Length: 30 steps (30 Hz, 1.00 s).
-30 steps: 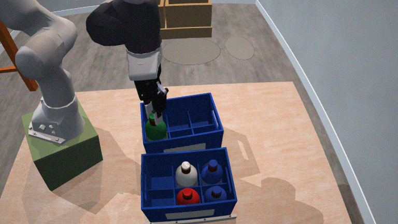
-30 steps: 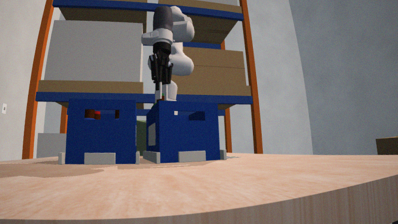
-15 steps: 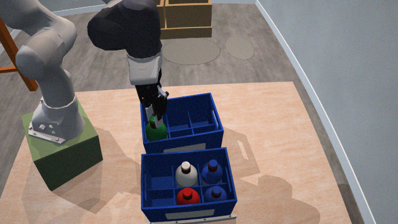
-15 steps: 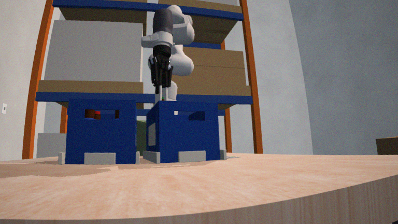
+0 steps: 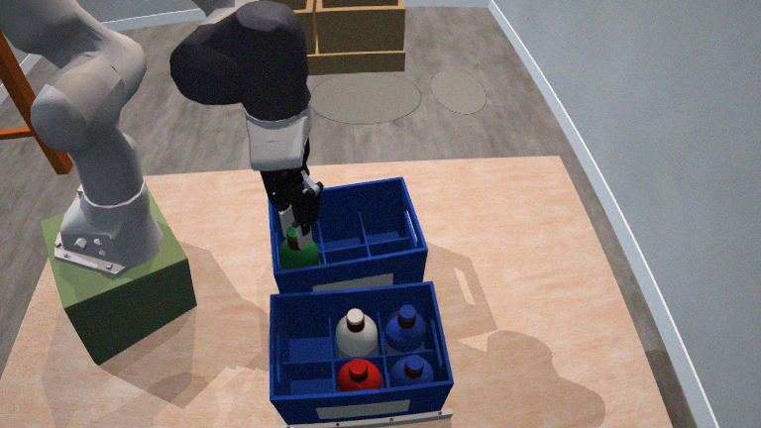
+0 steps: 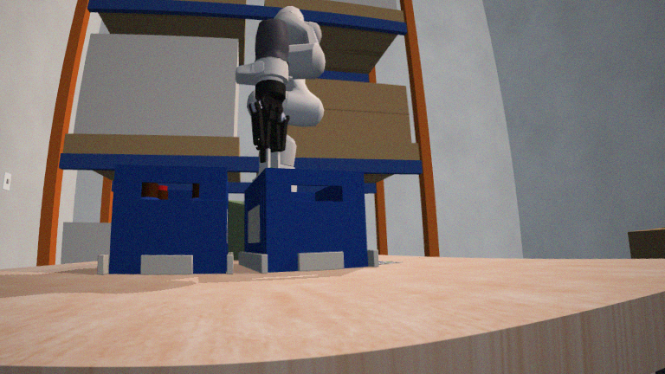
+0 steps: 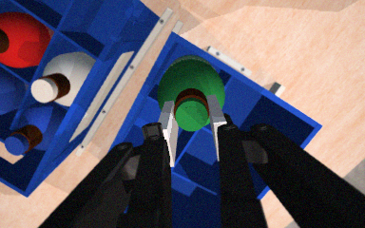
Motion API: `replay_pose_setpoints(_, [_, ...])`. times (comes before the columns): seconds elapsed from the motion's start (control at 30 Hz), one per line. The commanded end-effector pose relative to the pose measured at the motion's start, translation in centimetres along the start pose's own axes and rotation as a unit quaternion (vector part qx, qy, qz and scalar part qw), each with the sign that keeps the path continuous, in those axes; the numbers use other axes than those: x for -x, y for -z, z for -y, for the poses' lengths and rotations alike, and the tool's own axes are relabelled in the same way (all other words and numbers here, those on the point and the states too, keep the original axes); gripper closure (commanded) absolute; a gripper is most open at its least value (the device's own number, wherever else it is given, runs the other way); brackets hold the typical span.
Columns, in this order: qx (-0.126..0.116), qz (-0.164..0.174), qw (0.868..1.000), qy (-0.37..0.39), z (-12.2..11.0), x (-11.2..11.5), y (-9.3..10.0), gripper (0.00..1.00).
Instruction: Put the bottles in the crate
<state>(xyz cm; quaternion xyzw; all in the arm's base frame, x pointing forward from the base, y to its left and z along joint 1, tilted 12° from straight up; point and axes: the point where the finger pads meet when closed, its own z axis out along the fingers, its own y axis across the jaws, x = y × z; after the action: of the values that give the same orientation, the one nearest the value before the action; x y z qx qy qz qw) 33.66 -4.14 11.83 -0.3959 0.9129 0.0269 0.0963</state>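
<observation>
My gripper [image 5: 296, 231] [image 6: 271, 160] [image 7: 192, 112] is shut on the neck of the green bottle [image 5: 298, 258] [image 7: 190, 76], which is upright in the front left compartment of the far crate [image 5: 409, 269] [image 6: 313, 232] as the top view shows it. Its base is hidden. The near crate [image 5: 429, 399] [image 6: 169, 228] holds a white bottle [image 5: 357, 339] [image 7: 76, 76], a red bottle [image 5: 359, 381] [image 7: 26, 40] and two blue bottles, one behind [image 5: 404, 336] [image 7: 45, 119] and one in front [image 5: 412, 374] [image 7: 7, 95]. Its two left compartments are empty. No readable pick list shows.
Both crates look level, with low grey brackets [image 6: 320, 261] [image 7: 230, 61] at their feet. A thin pale patch [image 6: 390, 262] lies right of the far crate in the exterior view, too flat to read. The green arm base [image 5: 134, 316] stands left of the crates.
</observation>
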Motion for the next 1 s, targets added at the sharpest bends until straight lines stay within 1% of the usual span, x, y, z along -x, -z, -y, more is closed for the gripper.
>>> replay_pose_setpoints(0.0, [-0.007, 0.006, 1.000, 0.001, 0.5, 0.4, 0.0, 1.00])
replay_pose_setpoints(0.97, [-0.007, 0.006, 1.000, 0.001, 0.6, 0.4, -2.7, 1.00])
